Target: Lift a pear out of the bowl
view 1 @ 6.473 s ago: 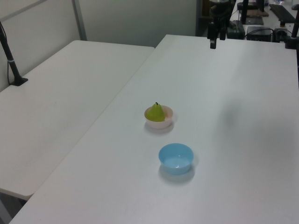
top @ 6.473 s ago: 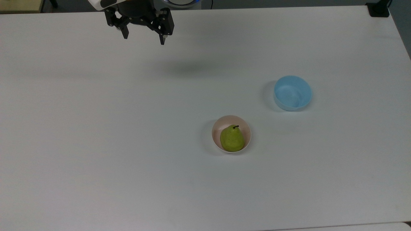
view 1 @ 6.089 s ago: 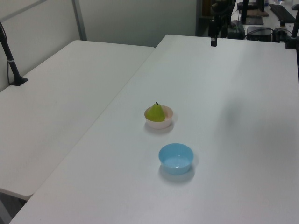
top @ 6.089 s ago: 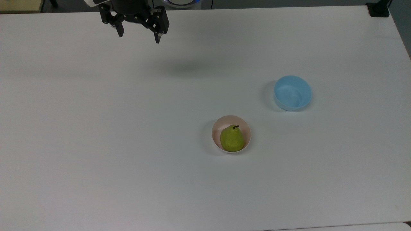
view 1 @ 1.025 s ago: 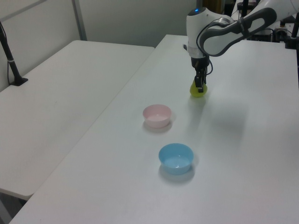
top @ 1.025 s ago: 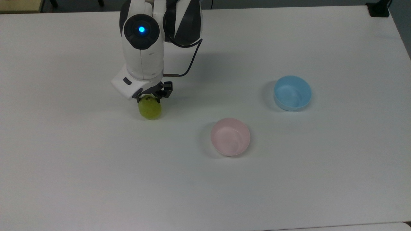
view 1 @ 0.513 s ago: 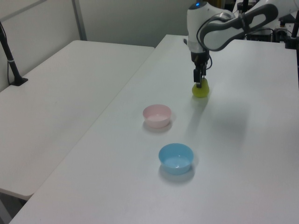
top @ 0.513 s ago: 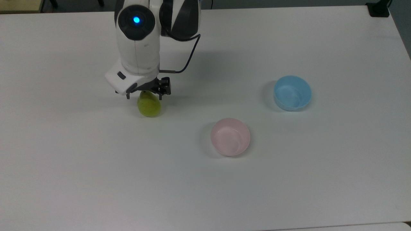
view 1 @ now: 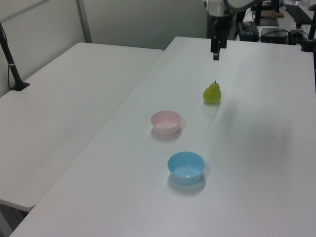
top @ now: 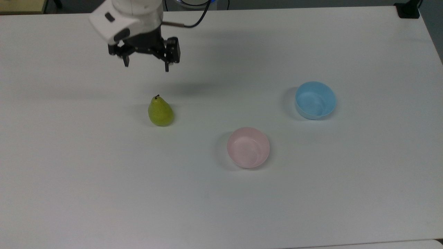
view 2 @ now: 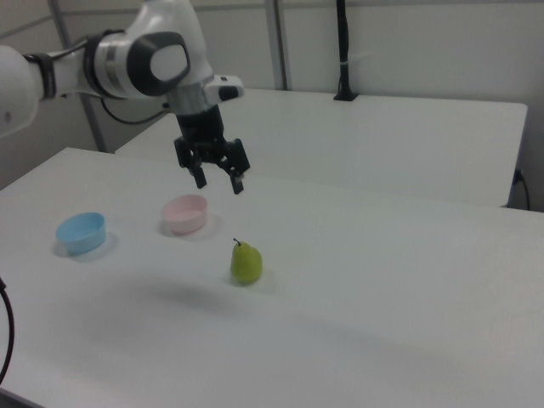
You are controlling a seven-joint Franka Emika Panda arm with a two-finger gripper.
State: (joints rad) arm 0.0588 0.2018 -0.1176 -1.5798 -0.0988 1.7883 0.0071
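Pear stands on the table beside the bowl.

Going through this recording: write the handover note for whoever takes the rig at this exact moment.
Gripper: open, holding nothing, raised above the table, up and to the top view's left of the pear.
Pear: upright on the table with its stem up, out of the pink bowl and well to the top view's left of it.
Pink bowl: nothing in it. Blue bowl: also nothing in it, further to the top view's right.
Done: pear is out of the bowl and set down.
Left: nothing obvious, unless the pear was meant to stay in the fingers; then it needs regrasping.
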